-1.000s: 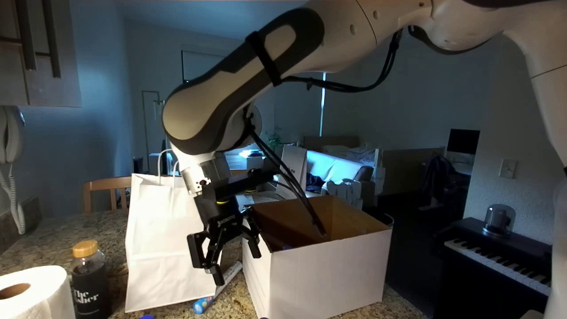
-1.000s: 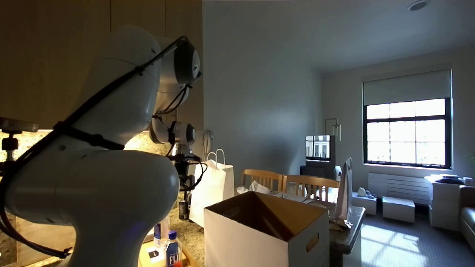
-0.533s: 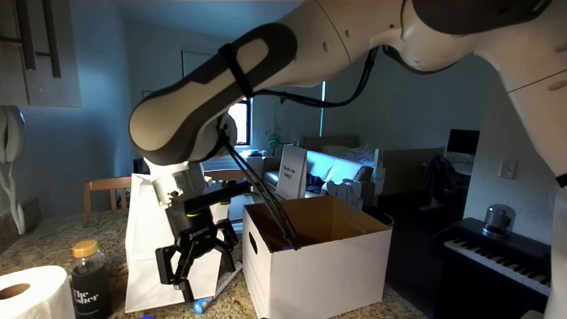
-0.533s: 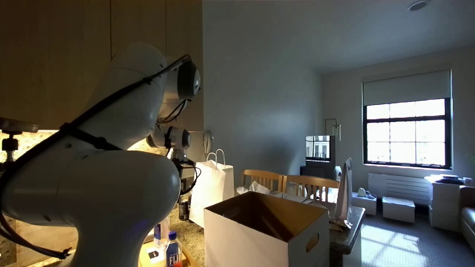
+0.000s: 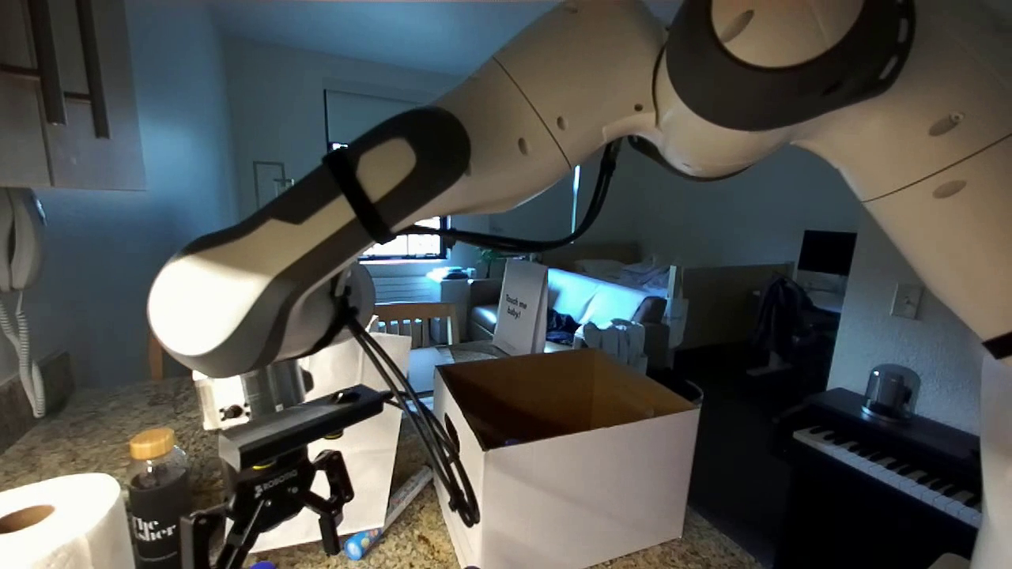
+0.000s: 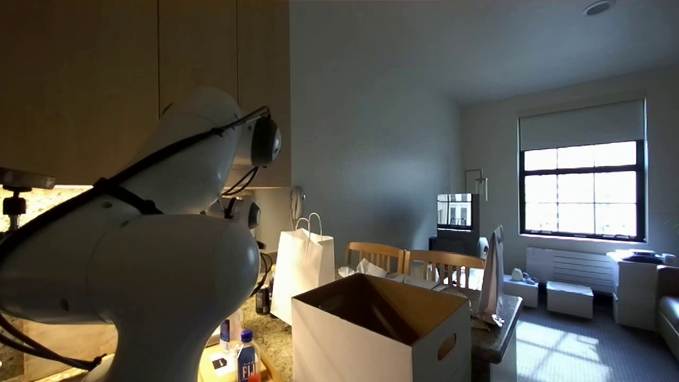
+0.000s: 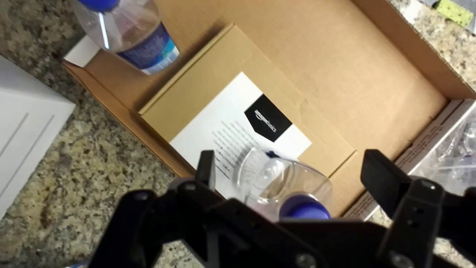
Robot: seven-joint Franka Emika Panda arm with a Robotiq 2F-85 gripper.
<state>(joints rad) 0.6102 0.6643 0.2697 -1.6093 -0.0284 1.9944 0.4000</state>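
My gripper [image 7: 292,169] is open in the wrist view, with its fingers [image 7: 385,178] wide apart. A clear bottle with a blue cap [image 7: 303,208] stands between and below the fingers, seen from above; its lower part is partly hidden by the gripper. No contact shows. The bottle is in a shallow cardboard tray [image 7: 334,56] beside a flat brown box [image 7: 208,85] with a white label. A second blue-capped bottle [image 7: 148,44] stands at the tray's far left. In an exterior view the gripper [image 5: 265,545] is low over the counter; in an exterior view a FIJI bottle [image 6: 248,361] shows while the fingers are hidden behind the arm.
A tall open white box [image 5: 585,498] stands beside the gripper, and a white paper bag [image 5: 371,458] behind it. A blue-ended tube [image 5: 364,544] lies between them. A wood-capped bottle [image 5: 154,506] and paper roll [image 5: 67,514] stand at left. Clear plastic [image 7: 457,156] lies beside the tray.
The arm has come down and moved left in an exterior view, away from the white box, lowering the gripper. The gripper has stayed open. The box and bag have not moved.
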